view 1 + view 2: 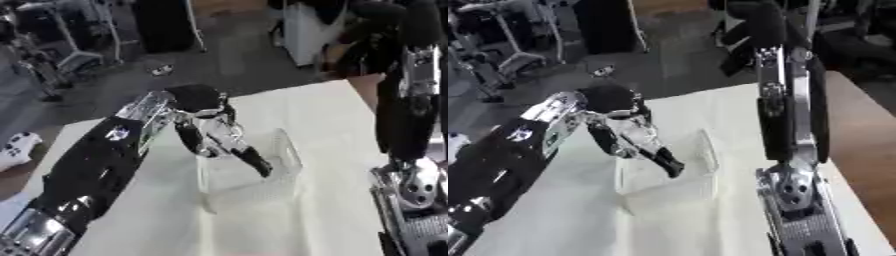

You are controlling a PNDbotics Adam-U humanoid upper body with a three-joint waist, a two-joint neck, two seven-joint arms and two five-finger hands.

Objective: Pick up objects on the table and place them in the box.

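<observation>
Box (278, 165): clear, mid-table, just under my left hand (229, 142), whose fingers reach down over its rim; whether they hold anything, I cannot tell. Step, I judge: placing. Next: release and withdraw. Right hand (798, 192): idle, fingers in view.

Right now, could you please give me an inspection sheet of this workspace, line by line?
Surface: white table, wooden edge at right.
Job's things: clear box on the table.
Clutter: nothing seen on the table.
Hands: left hand over the box, fingers pointing down into it, whether holding anything I cannot tell; right hand in view, with the right arm.
Cables: nothing seen.
Surroundings: dark floor with equipment beyond the table.
</observation>
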